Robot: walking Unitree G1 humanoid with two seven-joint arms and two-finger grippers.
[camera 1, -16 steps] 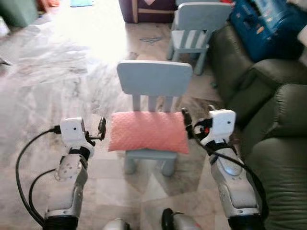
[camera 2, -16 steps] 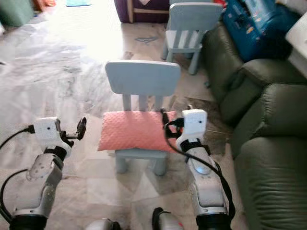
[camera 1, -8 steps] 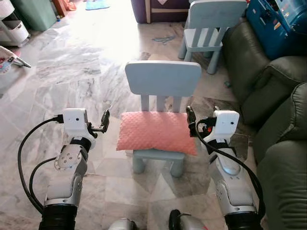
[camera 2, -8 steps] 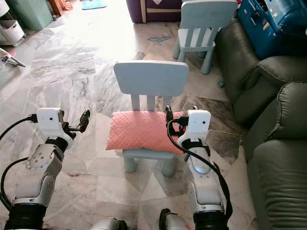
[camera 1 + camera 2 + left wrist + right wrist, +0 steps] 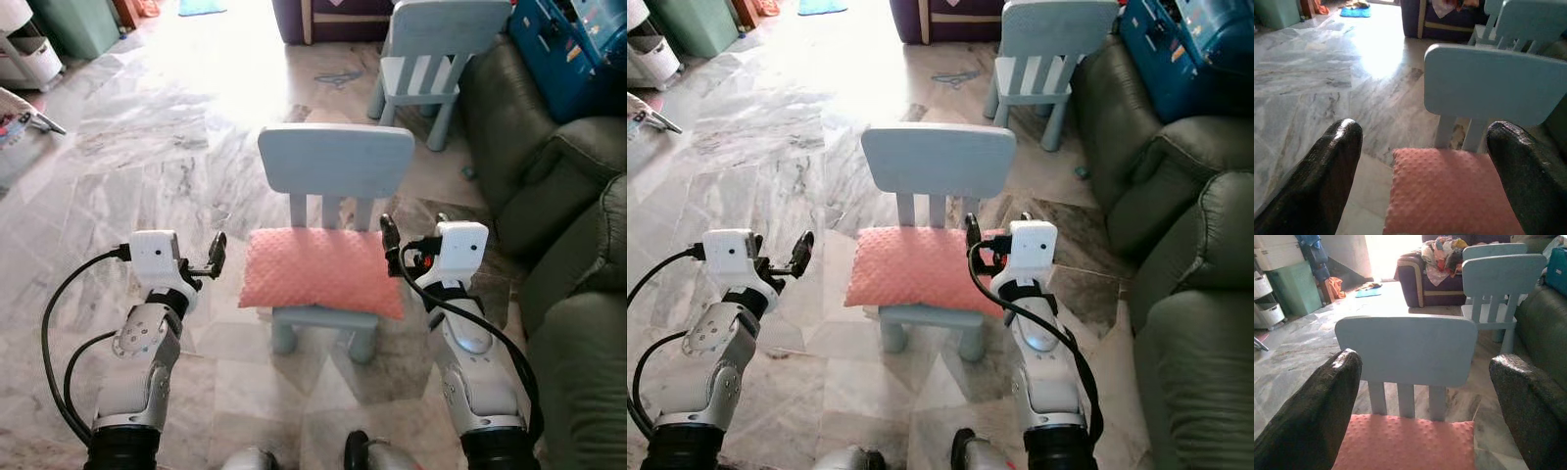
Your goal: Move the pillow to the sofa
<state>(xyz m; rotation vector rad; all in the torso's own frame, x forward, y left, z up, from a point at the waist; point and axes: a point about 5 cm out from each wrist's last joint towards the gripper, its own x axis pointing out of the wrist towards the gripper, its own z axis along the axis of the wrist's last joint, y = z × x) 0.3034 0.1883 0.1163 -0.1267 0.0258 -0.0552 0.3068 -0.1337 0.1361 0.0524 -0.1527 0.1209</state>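
A salmon-pink dotted pillow [image 5: 323, 275] lies flat on the seat of a small light-blue child's chair [image 5: 336, 160] straight ahead. My left gripper [image 5: 201, 257] is held level with the pillow's left end, a short gap away, and is open [image 5: 1425, 139]. My right gripper [image 5: 408, 235] is at the pillow's right end, close to its far corner, also open with nothing between its fingers [image 5: 1425, 369]. A dark green sofa [image 5: 578, 333] runs along the right side, just beyond my right arm.
A second light-blue chair [image 5: 431, 49] stands farther back by the sofa. A blue case [image 5: 573, 44] lies on the sofa's far end. A purple couch [image 5: 333, 12] and a green cabinet [image 5: 78, 22] line the back. Marble floor spreads out to the left.
The whole view has shifted a little and sharpened, so the camera moved. Both grippers stay open on either side of the pillow, which has not moved on the chair.
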